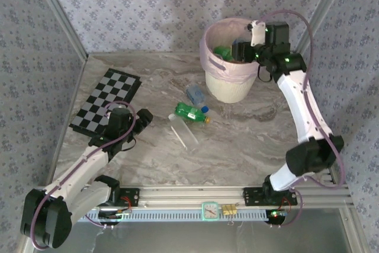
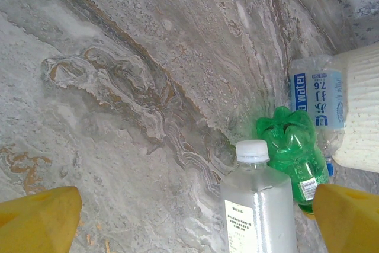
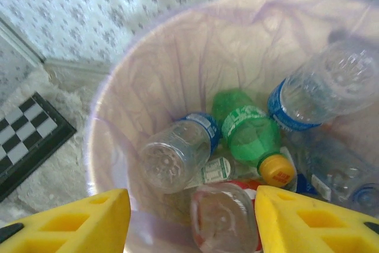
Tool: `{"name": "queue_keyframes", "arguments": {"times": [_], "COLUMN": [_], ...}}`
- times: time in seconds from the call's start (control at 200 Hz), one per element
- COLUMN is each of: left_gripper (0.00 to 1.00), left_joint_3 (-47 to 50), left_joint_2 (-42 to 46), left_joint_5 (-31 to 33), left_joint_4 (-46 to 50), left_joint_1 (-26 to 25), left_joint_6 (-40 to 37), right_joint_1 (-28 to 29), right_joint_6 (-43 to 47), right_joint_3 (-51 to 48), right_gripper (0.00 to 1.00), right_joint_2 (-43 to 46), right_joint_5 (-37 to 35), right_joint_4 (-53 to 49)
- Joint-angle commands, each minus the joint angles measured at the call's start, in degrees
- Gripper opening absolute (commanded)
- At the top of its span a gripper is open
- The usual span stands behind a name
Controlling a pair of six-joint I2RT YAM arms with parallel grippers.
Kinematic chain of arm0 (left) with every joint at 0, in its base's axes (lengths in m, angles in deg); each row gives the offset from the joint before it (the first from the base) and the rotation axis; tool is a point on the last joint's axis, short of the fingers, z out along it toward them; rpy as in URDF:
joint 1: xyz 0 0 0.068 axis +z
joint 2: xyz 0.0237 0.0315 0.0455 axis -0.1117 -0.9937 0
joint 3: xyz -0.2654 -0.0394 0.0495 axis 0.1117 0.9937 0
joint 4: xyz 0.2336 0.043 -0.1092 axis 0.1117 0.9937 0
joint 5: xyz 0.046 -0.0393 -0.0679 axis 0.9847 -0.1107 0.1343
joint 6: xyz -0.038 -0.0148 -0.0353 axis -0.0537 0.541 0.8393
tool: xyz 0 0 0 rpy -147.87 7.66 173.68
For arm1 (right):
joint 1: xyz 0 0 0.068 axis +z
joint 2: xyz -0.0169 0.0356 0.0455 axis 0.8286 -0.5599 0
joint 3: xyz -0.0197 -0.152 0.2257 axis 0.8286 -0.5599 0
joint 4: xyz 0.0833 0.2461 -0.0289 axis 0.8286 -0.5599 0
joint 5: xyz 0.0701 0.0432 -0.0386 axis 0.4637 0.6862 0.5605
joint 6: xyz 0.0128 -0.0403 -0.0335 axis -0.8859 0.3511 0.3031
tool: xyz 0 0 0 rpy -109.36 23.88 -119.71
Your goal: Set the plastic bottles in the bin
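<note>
The right tool [image 3: 192, 220] hangs over the bin [image 3: 112, 87] at the far side of the counter [image 1: 249, 140]. Its jaws are partly apart and grip nothing. A red-labelled bottle [image 3: 224, 217] shows in the gap below them, base toward the camera, just beside the right finger and clear of the left. Around it in the bin lie a green bottle [image 3: 249, 134] with a yellow cap and several clear bottles [image 3: 177, 155] with blue labels. Three more lie close together on the counter near the bin's foot: a blue-labelled bottle [image 1: 195, 93], a second green bottle [image 1: 192, 113] and a frosted bottle [image 1: 182, 130]. The left tool [image 1: 144, 118] sits low beside the checkered board [image 1: 106, 102], jaws spread wide and empty, facing the frosted bottle's white cap [image 2: 253, 151].
</note>
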Motion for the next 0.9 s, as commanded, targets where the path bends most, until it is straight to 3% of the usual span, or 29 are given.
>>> {"name": "queue_keyframes", "arguments": {"times": [0.0, 0.19, 0.44, 0.785, 0.855, 0.895], "left_gripper": [1.00, 1.00, 1.00, 1.00, 1.00, 1.00], "left_joint_3": [-1.5, -2.7, -4.1, -4.0, -3.8, -3.8], "left_joint_2": [-0.4, -1.7, -4.4, -4.4, -3.9, -3.6], "left_joint_5": [0.7, 1.1, 0.7, 0.9, 1.7, 2.0], "left_joint_4": [0.0, -0.1, -1.5, -0.1, 0.7, 1.1], "left_joint_1": [0.3, 0.4, 0.4, 0.4, 0.4, 0.4], "left_joint_6": [-1.1, -1.8, -1.4, -0.5, -0.7, -0.9], "right_joint_1": [1.5, 6.1, 17.8, 31.3, 33.8, 35.2], "right_joint_6": [-1.6, -2.4, -2.8, -4.9, -4.3, -3.5], "right_joint_3": [-4.3, -14.5, -27.7, -35.5, -33.8, -32.3], "right_gripper": [0.60, 0.65, 0.71, 0.81, 1.00, 1.00], "right_joint_2": [8.0, 16.9, 21.4, 9.3, 5.3, 2.8], "right_joint_5": [-0.4, 2.0, 2.0, -2.5, -2.7, -3.8], "right_joint_4": [5.9, 9.5, 11.2, 12.3, 10.9, 9.0]}}
